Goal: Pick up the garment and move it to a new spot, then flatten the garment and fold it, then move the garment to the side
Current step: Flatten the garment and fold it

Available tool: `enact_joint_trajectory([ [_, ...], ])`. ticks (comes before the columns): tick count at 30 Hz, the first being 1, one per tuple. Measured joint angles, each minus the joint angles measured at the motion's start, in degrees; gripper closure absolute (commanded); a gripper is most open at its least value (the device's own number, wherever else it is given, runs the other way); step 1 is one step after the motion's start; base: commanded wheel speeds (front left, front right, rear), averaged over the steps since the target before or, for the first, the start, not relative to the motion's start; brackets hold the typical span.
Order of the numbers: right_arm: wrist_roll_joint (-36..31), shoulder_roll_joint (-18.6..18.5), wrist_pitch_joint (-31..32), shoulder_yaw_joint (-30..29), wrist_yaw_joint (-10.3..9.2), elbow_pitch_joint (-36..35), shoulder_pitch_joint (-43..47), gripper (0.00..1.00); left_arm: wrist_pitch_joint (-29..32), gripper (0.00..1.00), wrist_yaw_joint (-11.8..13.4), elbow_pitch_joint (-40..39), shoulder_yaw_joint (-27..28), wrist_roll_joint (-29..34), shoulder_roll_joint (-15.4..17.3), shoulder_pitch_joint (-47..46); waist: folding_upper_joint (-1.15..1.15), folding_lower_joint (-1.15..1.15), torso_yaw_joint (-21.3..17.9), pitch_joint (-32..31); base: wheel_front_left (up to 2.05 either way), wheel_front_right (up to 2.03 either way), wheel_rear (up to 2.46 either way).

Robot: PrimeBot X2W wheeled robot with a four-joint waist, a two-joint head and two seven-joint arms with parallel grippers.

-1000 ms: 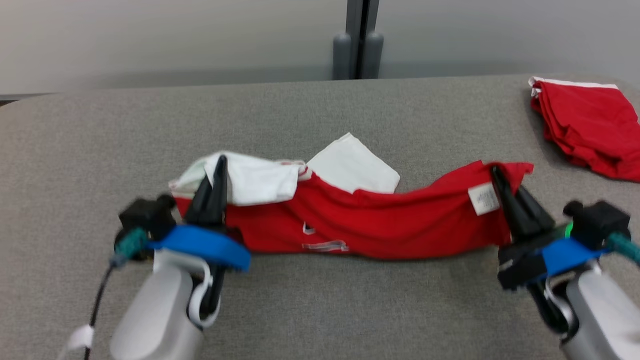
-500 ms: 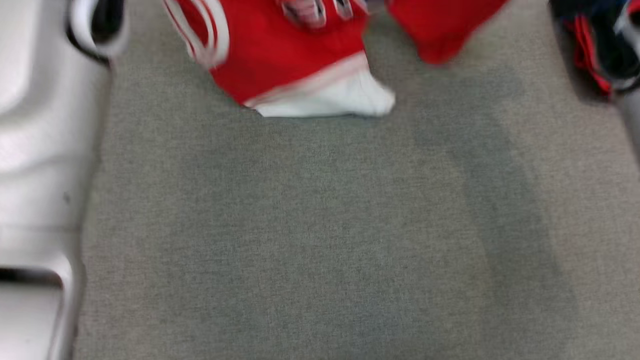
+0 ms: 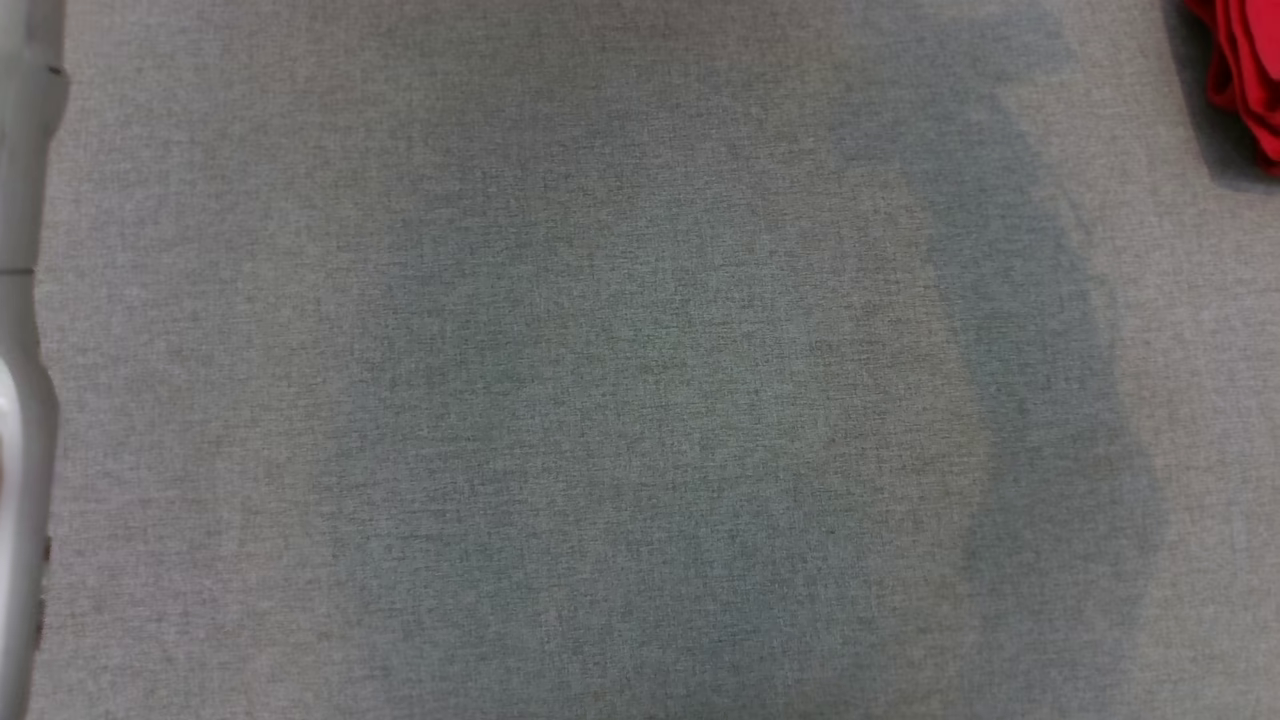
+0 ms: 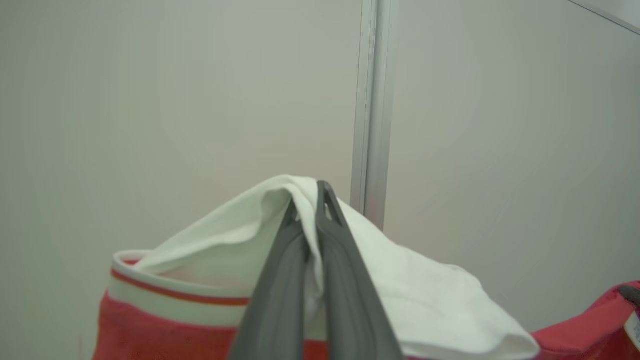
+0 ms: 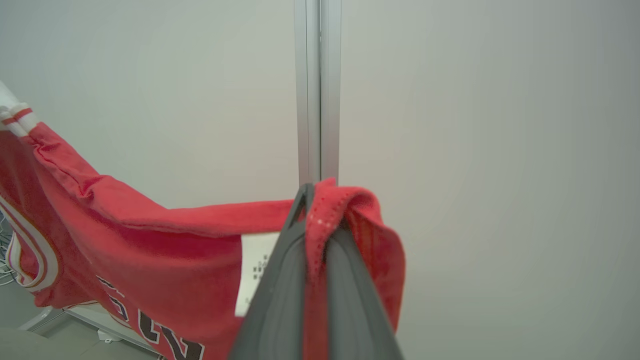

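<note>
**Garment strung between two pinching hands**

The left hand [image 4: 309, 197] has its fingers pressed together on a white fold of the garment [image 4: 425, 295]. A red-striped white band and red cloth hang toward 7 o'clock of that grip. The right hand [image 5: 320, 210] pinches the garment's red hem. A white label [image 5: 252, 270] sits just beside its fingers at 9 o'clock, and the cloth sags away toward 8 o'clock. A pale wall and a metal post [image 5: 318, 90] stand behind. The head view looks onto the grey table [image 3: 640, 400], with a red cloth pile [image 3: 1245, 90] at 2 o'clock.
</note>
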Motion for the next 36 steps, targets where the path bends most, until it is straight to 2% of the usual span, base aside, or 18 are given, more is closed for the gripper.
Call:
enact_joint_trajectory([
  [8, 3.3, -1.4, -1.6, 6.4, 0.0, -2.1, 9.4, 1.0, -1.0, 1.0, 0.0, 0.6, -5.3, -6.4, 0.5, 10.8, 0.0, 0.01, 0.8, -0.5, 0.0, 0.0, 0.0],
  [12, 3.2, -1.6, -1.7, 5.4, 0.0, -6.6, 17.1, 1.0, -1.2, 1.0, 0.0, -1.6, -6.3, -8.4, 1.6, 19.6, -0.02, 0.0, 1.0, -1.8, 0.0, 0.0, 0.0],
  [18, 1.2, -1.6, -1.7, 2.9, 0.0, -13.4, 31.8, 1.0, -1.3, 1.0, 0.0, -8.9, -3.5, -8.3, 2.8, 36.4, -0.02, -0.01, 1.3, -4.9, 0.0, 0.0, 0.0],
  [26, 0.4, -3.0, -1.7, 0.0, 0.0, -20.7, 50.6, 1.0, -1.3, 1.0, 2.3, -18.7, -0.2, -6.2, 3.0, 58.3, -0.03, -0.01, 2.4, -9.6, 0.0, 0.0, 0.0],
  [33, -0.2, -2.6, -1.7, -2.7, 0.0, -24.2, 65.4, 1.0, -1.3, 1.0, 5.6, -27.0, 2.5, -6.0, 2.4, 74.9, -0.03, -0.01, 3.3, -14.0, 0.0, 0.0, 0.0],
  [36, -2.2, -2.7, -1.7, -3.4, 0.0, -25.1, 70.4, 1.0, -1.3, 1.0, 6.4, -29.3, 1.5, -5.3, 2.2, 80.7, -0.04, -0.02, 3.6, -15.9, 0.0, 0.0, 0.0],
])
